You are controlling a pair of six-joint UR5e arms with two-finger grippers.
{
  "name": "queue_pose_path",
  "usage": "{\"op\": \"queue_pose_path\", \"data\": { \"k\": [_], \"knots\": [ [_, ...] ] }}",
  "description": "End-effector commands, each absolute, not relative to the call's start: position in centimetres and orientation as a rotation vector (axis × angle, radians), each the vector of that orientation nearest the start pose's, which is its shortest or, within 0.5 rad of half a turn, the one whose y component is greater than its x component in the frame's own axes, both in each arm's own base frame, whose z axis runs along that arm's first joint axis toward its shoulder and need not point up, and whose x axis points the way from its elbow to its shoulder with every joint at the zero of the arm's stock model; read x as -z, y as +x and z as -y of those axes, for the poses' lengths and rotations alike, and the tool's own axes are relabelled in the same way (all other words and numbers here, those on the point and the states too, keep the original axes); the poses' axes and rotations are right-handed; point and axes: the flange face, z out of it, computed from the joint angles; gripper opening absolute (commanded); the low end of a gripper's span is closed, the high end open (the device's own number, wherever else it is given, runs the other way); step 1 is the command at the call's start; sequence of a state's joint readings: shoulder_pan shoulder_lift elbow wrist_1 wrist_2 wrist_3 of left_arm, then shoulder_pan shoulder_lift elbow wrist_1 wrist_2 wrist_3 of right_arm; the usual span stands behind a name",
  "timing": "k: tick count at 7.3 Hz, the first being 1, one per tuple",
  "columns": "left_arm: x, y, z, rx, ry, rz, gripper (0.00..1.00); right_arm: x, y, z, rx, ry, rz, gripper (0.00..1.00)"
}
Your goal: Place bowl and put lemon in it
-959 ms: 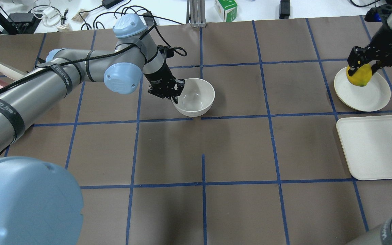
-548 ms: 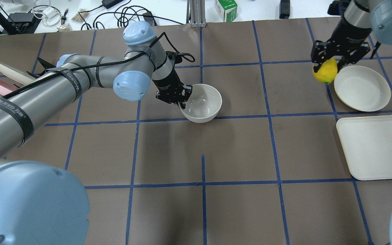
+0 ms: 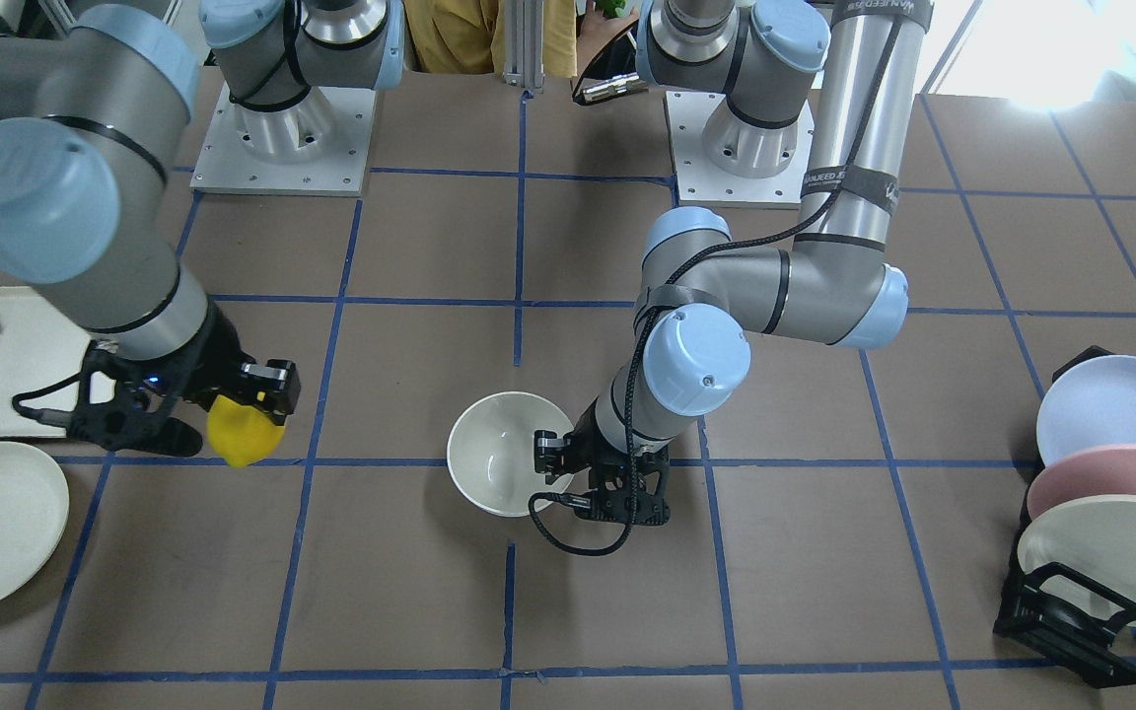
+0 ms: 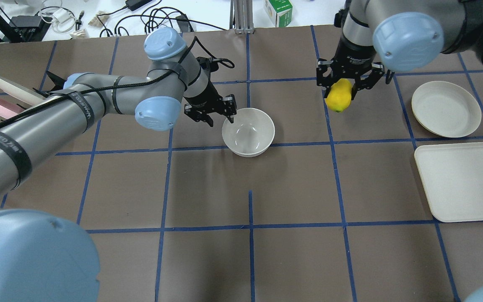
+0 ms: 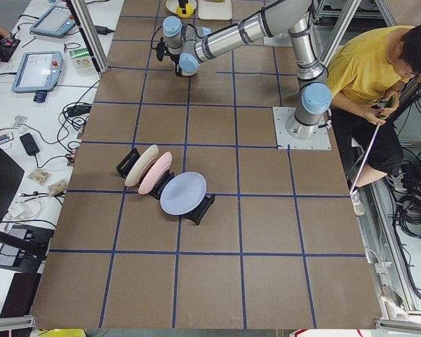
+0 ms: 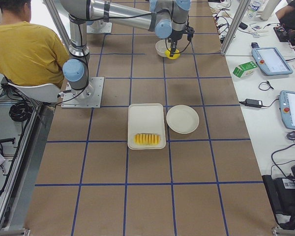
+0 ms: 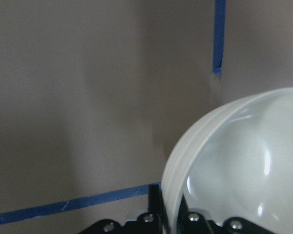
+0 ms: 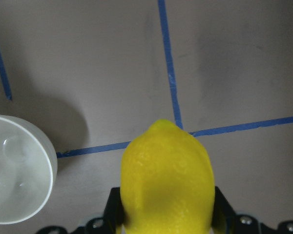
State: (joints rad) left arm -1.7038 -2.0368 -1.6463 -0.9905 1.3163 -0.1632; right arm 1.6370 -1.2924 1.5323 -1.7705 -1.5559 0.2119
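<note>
Bowl (image 4: 248,132) rests on the table (image 4: 292,188); left gripper (image 4: 224,118) jaws straddle its rim, clamped or loose we cannot tell. Right gripper (image 4: 342,89) clamps the lemon (image 4: 337,100), upper right; next we should carry it over the bowl.

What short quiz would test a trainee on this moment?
1. True or false: the lemon already lies in the bowl.
2. Which arm's tool holds the lemon: A) left, B) right?
3. Fill in: the left tool sits at the bowl's ____.
Key: 1 false, it is held apart from the bowl; 2 B, the right tool; 3 rim.
</note>
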Motion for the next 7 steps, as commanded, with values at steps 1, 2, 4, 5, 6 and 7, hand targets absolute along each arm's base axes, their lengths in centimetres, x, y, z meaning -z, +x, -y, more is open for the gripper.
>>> {"op": "queue_pose_path", "data": {
  "k": [1, 2, 4, 5, 6, 7],
  "knots": [
    [-32.0, -17.2, 59.6, -0.059, -0.111, -3.389, 1.0, -36.5, 22.8, 57.6, -0.028, 0.226, -3.097, 0.0],
    [-35.0, -13.9, 58.0, -0.152, -0.057, -3.332, 1.0, -35.7, 25.6, 57.8, 0.04, 0.213, -3.068, 0.0],
    [-41.5, -10.2, 53.7, -0.178, 0.016, -3.148, 1.0, -32.6, 31.8, 57.6, 0.13, 0.18, -3.042, 0.0],
    [-44.5, -10.3, 52.1, -0.152, 0.019, -3.144, 1.0, -30.7, 33.3, 57.3, 0.097, 0.193, -3.049, 0.0],
    [-47.2, -10.7, 51.3, -0.164, 0.027, -3.142, 1.0, -29.2, 34.1, 57.2, 0.063, 0.183, -3.057, 0.0],
    [-48.6, -10.7, 51.4, -0.152, 0.024, -3.15, 1.0, -28.0, 34.8, 57.0, 0.033, 0.172, -3.064, 0.0]
  ]
}}
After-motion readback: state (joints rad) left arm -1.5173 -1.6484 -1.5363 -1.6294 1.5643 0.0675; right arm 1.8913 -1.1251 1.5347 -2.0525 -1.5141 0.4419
